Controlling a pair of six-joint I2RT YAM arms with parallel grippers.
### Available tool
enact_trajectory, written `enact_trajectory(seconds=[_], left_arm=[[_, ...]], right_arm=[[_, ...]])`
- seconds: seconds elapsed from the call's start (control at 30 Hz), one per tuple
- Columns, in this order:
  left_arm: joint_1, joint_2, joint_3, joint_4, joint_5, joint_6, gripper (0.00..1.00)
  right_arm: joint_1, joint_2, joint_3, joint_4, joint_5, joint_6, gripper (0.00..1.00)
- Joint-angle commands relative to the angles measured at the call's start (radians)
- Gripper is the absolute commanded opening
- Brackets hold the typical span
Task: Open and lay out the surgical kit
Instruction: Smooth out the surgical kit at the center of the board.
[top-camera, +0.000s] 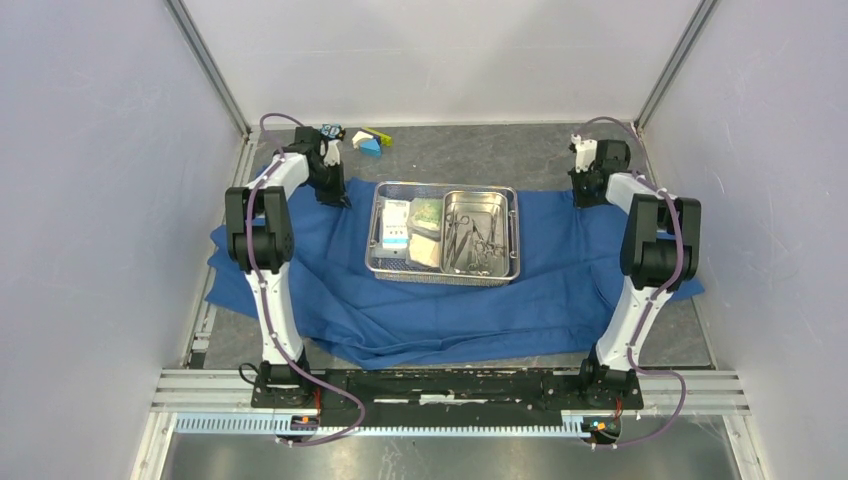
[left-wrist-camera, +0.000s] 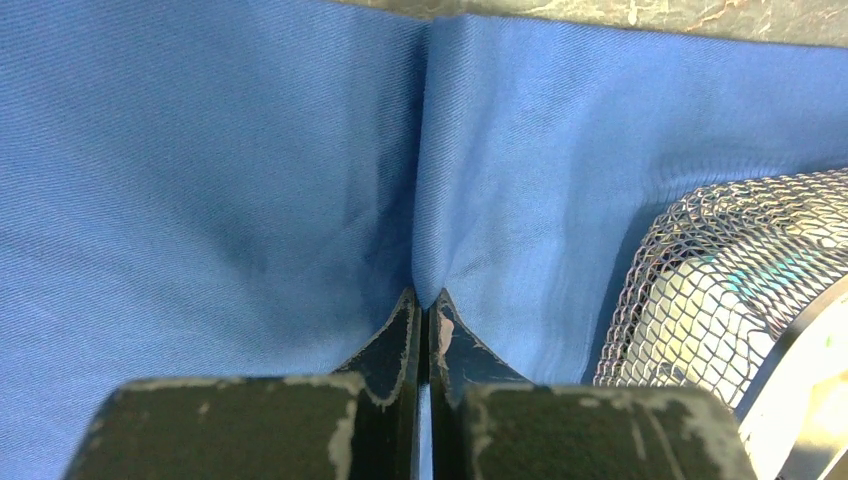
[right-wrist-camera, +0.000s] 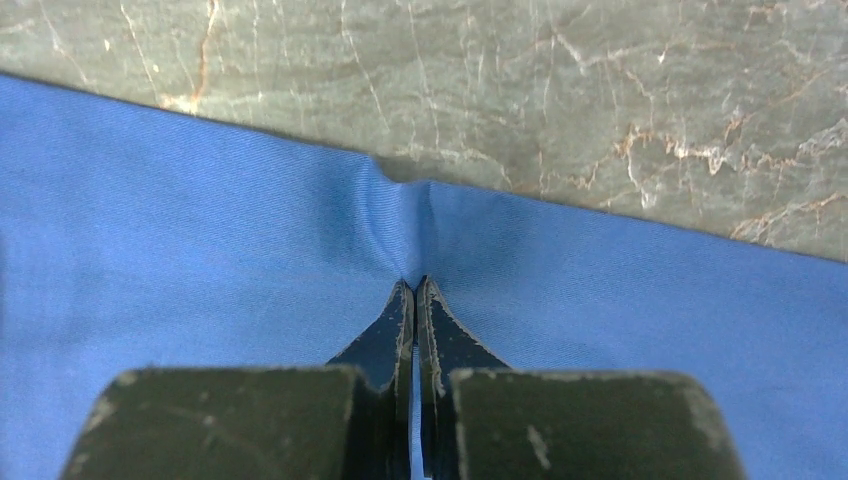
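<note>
The blue cloth wrap (top-camera: 560, 280) lies spread over the table with the wire-mesh tray (top-camera: 378, 235) on its middle. Inside the tray sit a smaller steel pan (top-camera: 500, 205) holding scissors-like instruments (top-camera: 468, 240), and clear packets (top-camera: 398, 225) on the left. My left gripper (top-camera: 332, 195) is shut on a pinched fold of the blue cloth wrap (left-wrist-camera: 250, 180) at its far left edge, with the mesh tray (left-wrist-camera: 700, 290) just to its right. At the far right edge my right gripper (top-camera: 588, 195) is shut on a fold of the cloth (right-wrist-camera: 200, 230) beside bare table (right-wrist-camera: 500, 90).
A small white-yellow-blue block toy (top-camera: 368, 140) lies on the grey table beyond the cloth's far left corner. White enclosure walls stand on three sides. The cloth's near edge hangs close to the metal rail (top-camera: 450, 385) by the arm bases.
</note>
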Motion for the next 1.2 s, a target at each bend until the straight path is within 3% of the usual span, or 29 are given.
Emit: enact_trajectory(seconds=[0.0,0.23,0.63,0.93,1.17], left_arm=[[0.051,0.039,0.049,0.099,-0.082,-0.026,0.02],[0.057,0.099,0.144,0.069,-0.076,-0.037,0.02],[0.057,0.303,0.48,-0.069,-0.086,-0.05,0.02],[0.067,0.326,0.494,-0.063,-0.122,-0.057,0.02],[0.068,0.392,0.604,-0.09,-0.127,-0.047,0.02]], right_arm=[[0.002,0.047,0.095,0.076,0.087,0.022,0.0],[0.03,0.128,0.257,0.046,0.108,0.041,0.0],[0.033,0.26,0.474,0.024,0.101,0.075,0.0],[0.05,0.368,0.625,0.011,0.082,0.077,0.0],[0.057,0.397,0.662,0.017,0.094,0.079,0.0]])
